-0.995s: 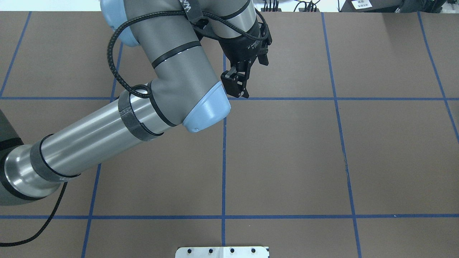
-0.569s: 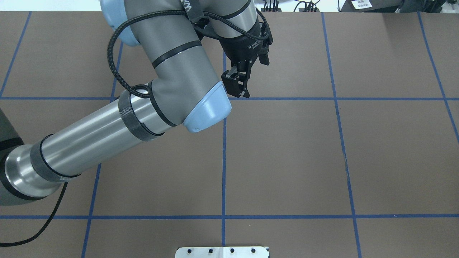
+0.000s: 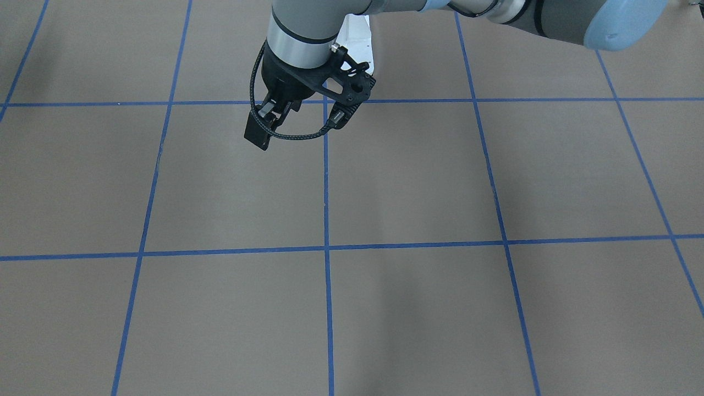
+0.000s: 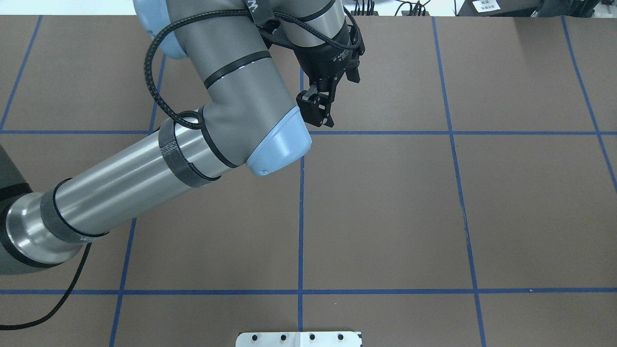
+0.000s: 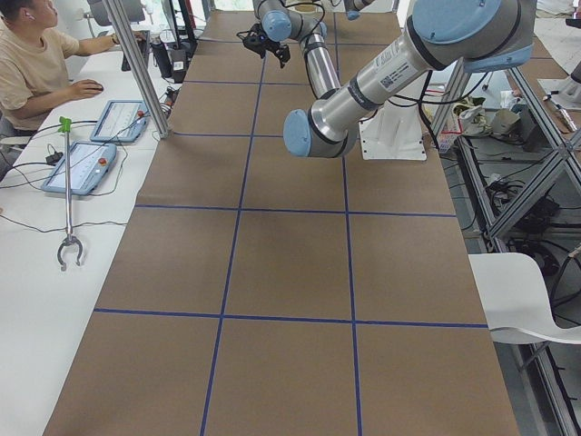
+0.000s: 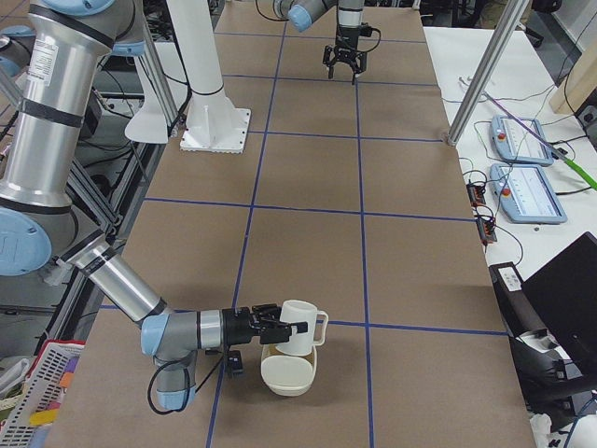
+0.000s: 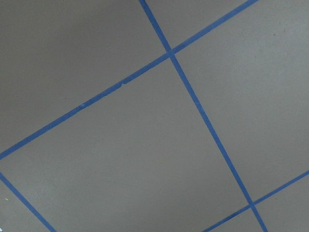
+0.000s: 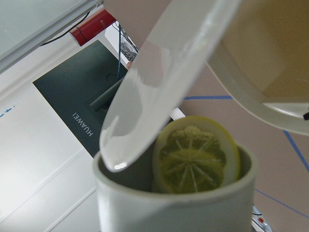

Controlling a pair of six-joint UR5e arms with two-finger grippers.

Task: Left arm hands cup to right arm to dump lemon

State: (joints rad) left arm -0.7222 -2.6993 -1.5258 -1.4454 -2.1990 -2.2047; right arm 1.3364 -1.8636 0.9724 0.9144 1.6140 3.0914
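Note:
In the exterior right view the white cup [image 6: 300,329] hangs tilted at the tip of the near, right arm's gripper [image 6: 280,329], just above a cream bowl [image 6: 287,375]. From that view I cannot tell whether this gripper is open or shut. The right wrist view looks at the cup's [image 8: 174,203] mouth, where the lemon [image 8: 195,154] slice sits at the rim, next to the bowl's edge [image 8: 270,96]. My left gripper [image 4: 336,94] hovers open and empty over the far middle of the table, far from the cup.
A white mounting plate [image 4: 299,339] sits at the near table edge, and the robot's pedestal [image 6: 215,112] stands on the table. A side bench holds tablets [image 6: 527,191] and a black laptop [image 6: 560,299]. A person [image 5: 36,64] sits at the bench.
The left arm and its gripper have crept a little toward the table's far edge. Nothing else in the overhead view has moved.

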